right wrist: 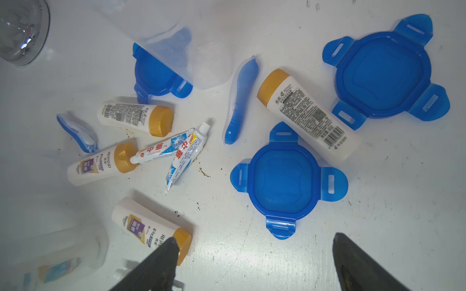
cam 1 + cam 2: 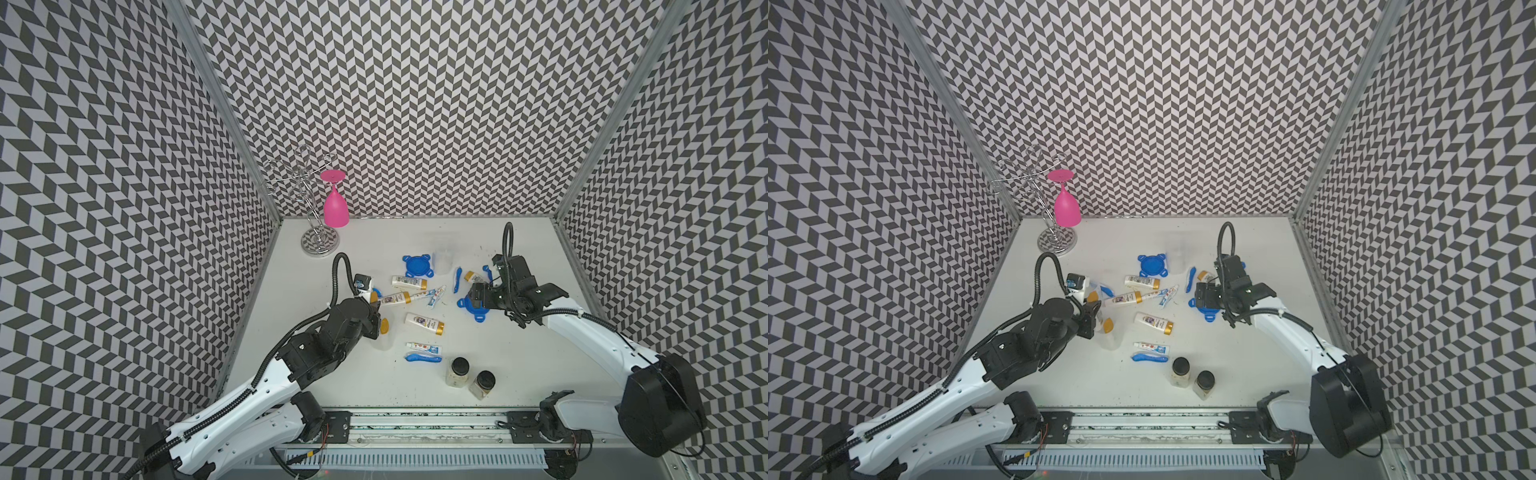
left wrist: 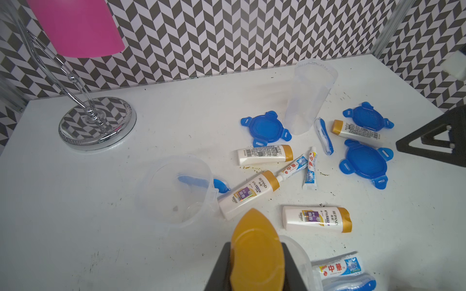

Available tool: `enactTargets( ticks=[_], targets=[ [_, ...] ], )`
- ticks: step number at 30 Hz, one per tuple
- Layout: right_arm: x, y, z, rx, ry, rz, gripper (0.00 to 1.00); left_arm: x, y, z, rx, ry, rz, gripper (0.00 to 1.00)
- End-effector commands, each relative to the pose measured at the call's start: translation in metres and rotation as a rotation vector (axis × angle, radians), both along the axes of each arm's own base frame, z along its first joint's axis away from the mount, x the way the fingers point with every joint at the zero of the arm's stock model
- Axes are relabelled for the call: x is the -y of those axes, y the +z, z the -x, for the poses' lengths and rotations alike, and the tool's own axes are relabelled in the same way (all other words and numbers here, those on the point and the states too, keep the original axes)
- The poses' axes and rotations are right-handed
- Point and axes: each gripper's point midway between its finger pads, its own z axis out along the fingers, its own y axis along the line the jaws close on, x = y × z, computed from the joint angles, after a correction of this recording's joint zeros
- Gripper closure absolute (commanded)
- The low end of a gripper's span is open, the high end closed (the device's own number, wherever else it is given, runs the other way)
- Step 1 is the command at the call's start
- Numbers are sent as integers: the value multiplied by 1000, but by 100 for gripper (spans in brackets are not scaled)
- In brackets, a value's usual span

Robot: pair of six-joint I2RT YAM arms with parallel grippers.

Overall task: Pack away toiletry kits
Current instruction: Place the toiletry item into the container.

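Gold-capped bottle [image 3: 257, 252] in clear tub [image 1: 83, 241]

The left arm [image 2: 266, 386] extends from the front edge of the desk [image 2: 519, 365] over its left half. The left gripper [image 3: 257, 254] is clamped on a gold-capped bottle [image 3: 253, 226]. The right arm [image 2: 582, 328] reaches over the desk's right half, wrist pitched down. The right gripper [image 1: 254, 239] has its jaws spread wide and holds nothing.
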Motion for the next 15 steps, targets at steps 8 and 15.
enactTargets(
  ticks=[8, 15],
  targets=[
    [2, 5, -31, 39, 18, 23, 8, -3, 1, 1, 5, 34, 43, 75],
    [3, -17, -23, -5, 38, 35, 9, -3, 0, 3, -3, 32, 57, 67]
  ],
)
